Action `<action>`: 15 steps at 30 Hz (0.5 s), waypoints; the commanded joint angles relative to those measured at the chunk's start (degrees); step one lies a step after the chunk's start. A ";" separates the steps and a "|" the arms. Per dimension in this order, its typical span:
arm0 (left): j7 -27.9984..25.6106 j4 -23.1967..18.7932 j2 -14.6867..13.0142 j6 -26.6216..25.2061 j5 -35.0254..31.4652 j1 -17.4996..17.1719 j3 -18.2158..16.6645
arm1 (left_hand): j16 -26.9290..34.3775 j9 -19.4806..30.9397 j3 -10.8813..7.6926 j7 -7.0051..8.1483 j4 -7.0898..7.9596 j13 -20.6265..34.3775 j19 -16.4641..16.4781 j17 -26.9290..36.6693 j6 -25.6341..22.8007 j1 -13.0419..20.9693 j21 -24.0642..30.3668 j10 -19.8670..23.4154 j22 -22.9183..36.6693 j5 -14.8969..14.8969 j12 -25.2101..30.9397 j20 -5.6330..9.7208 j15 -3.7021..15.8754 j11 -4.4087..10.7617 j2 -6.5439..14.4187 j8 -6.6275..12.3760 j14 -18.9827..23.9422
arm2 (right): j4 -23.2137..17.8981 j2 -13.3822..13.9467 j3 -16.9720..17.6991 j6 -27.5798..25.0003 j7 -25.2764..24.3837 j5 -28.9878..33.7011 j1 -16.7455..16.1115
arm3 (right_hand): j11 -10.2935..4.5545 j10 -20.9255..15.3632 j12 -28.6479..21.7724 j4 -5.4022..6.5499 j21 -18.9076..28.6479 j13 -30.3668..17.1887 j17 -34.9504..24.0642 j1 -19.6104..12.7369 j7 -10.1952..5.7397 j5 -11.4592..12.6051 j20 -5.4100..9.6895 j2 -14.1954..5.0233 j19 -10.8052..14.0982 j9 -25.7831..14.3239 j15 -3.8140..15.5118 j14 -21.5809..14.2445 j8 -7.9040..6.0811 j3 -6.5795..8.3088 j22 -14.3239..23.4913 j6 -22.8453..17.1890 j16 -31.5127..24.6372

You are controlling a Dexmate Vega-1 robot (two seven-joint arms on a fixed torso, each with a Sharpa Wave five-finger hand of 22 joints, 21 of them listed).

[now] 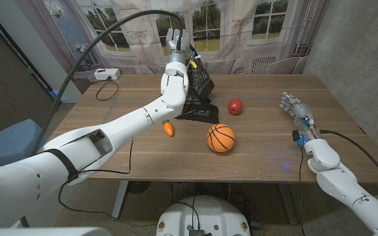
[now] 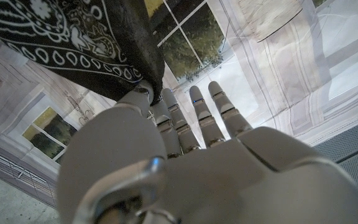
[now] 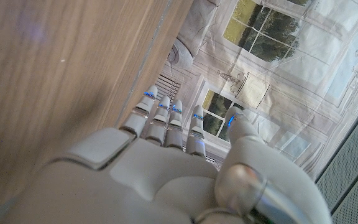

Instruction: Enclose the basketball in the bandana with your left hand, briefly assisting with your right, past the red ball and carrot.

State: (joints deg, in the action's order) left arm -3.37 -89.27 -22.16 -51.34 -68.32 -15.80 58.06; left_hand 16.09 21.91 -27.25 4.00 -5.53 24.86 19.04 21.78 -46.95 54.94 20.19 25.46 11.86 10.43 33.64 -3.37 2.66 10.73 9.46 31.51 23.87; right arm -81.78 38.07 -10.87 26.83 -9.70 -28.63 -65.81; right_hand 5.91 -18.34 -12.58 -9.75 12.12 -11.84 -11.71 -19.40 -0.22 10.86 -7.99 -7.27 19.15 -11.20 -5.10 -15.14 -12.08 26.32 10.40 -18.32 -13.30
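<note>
Left hand pinches the black paisley cloth bandana up high, its tail trailing on the wooden table; that grip looks thin, I think. Could slip before reaching the orange rubber basketball up front. Right hand waits, fingers apart, empty.

A wooden table stands in front of a backdrop printed with white-framed windows and greenery beyond them. At the table's far left corner sits a white power strip, with a black cable looping from it across the tabletop. A grey wall stands to the right of the table, and a blue-grey object sits on the floor at the left.
</note>
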 commanded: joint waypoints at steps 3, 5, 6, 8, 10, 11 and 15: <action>-2.66 -3.01 1.10 2.03 3.69 0.95 -4.11 | -0.22 1.64 -0.55 1.04 0.28 0.25 0.58 0.15 -0.01 -0.90 0.62 0.64 0.19 -0.29 0.32 -0.21 5.74 -0.06 0.55 1.54 0.81 | -3.16 1.98 -0.49 -3.43 -2.78 3.24 -1.14 | -0.45 -0.46 0.19 -0.40 0.14 -0.21 -0.11 -0.90 -0.34 0.21 -0.20 0.15 0.14 0.05 0.39 -0.48 0.25 0.42 0.15 0.09 0.19; -3.48 -3.06 1.71 1.32 3.92 1.00 -4.53 | -0.41 2.07 -0.84 1.05 0.57 0.27 0.50 0.21 1.53 -1.05 0.69 0.38 0.22 -0.23 0.11 -0.32 5.58 -0.01 1.05 1.52 0.72 | -3.92 2.73 -0.68 -4.41 -3.02 4.09 -1.26 | -0.48 -0.39 0.23 -0.41 0.12 -0.21 -0.10 -1.08 -0.36 0.19 -0.21 0.21 0.12 0.05 0.39 -0.50 0.30 0.44 0.15 0.21 0.20; -2.13 -3.56 1.13 1.84 4.02 1.55 -4.32 | -0.53 2.37 -0.98 1.17 0.79 0.29 0.40 0.26 2.39 -1.21 0.73 0.22 0.23 -0.19 -0.03 -0.41 5.55 -0.11 1.21 1.58 0.64 | -4.68 2.88 -0.74 -5.26 -4.06 4.86 -1.47 | -0.50 -0.38 0.24 -0.41 0.09 -0.21 -0.10 -1.16 -0.38 0.19 -0.19 0.25 0.06 0.05 0.41 -0.45 0.34 0.45 0.14 0.32 0.22; -4.00 -3.47 2.04 1.21 4.94 1.12 -5.31 | -0.76 2.93 -1.18 1.00 1.32 0.33 0.22 0.38 3.67 -1.55 0.78 -0.32 0.27 -0.04 -0.37 -0.70 5.31 -0.33 1.53 1.79 0.33 | -5.21 3.36 -1.14 -5.94 -4.32 5.93 -1.44 | -0.50 -0.39 0.25 -0.41 0.08 -0.21 -0.10 -1.24 -0.42 0.17 -0.17 0.29 0.02 0.05 0.45 -0.42 0.37 0.46 0.14 0.39 0.24; -3.02 -4.71 1.09 3.12 7.04 1.35 -6.12 | -1.01 3.84 -1.61 1.14 2.04 0.42 0.08 0.57 5.61 -1.89 0.92 -0.71 0.32 0.25 -0.74 -0.87 5.27 -0.30 1.88 2.15 0.06 | -6.40 3.72 -1.61 -7.52 -5.95 7.86 -1.53 | -0.51 -0.23 0.33 -0.41 0.03 -0.21 -0.09 -1.47 -0.55 0.11 -0.26 0.50 -0.07 0.05 0.44 -0.28 0.53 0.43 0.14 0.80 0.32; -3.01 -4.83 1.84 2.64 8.37 1.12 -7.00 | -1.06 4.10 -1.69 1.14 2.29 0.46 0.06 0.62 6.08 -2.02 0.97 -0.86 0.35 0.33 -0.85 -0.80 5.18 -0.31 1.92 2.27 0.00 | -6.55 3.87 -1.87 -7.82 -6.00 8.37 -1.40 | -0.52 -0.17 0.37 -0.42 0.03 -0.21 -0.08 -1.52 -0.52 0.10 -0.27 0.55 -0.07 0.05 0.44 -0.24 0.54 0.42 0.14 0.83 0.34; -3.80 -6.24 2.04 4.25 13.43 0.56 -9.50 | -1.19 4.78 -1.97 1.03 2.86 0.55 0.01 0.74 6.62 -2.29 1.11 -0.75 0.39 0.52 -0.94 -0.73 5.27 -0.26 1.98 2.88 -0.12 | -7.82 4.24 -2.88 -9.97 -6.91 10.29 -0.87 | -0.77 0.04 0.47 -0.45 -0.01 -0.22 -0.06 -1.81 -0.55 -0.01 -0.27 0.96 -0.15 0.05 0.62 -0.10 0.60 0.35 0.14 1.02 0.43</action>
State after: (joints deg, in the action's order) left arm -6.08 -92.59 -20.75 -49.64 -63.22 -14.98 53.19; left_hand 15.02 26.10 -29.13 5.27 -3.27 25.12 19.13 22.21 -40.72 52.62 20.79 24.79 12.14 10.62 32.96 -3.89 2.57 10.52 10.76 33.82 23.96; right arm -86.16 40.73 -11.99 21.71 -13.50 -23.48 -66.93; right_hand 5.60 -18.63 -12.20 -9.98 12.12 -11.84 -11.72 -20.39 -0.68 10.86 -8.13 -6.58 18.99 -11.20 -4.79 -15.45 -11.63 26.56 10.40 -17.55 -12.90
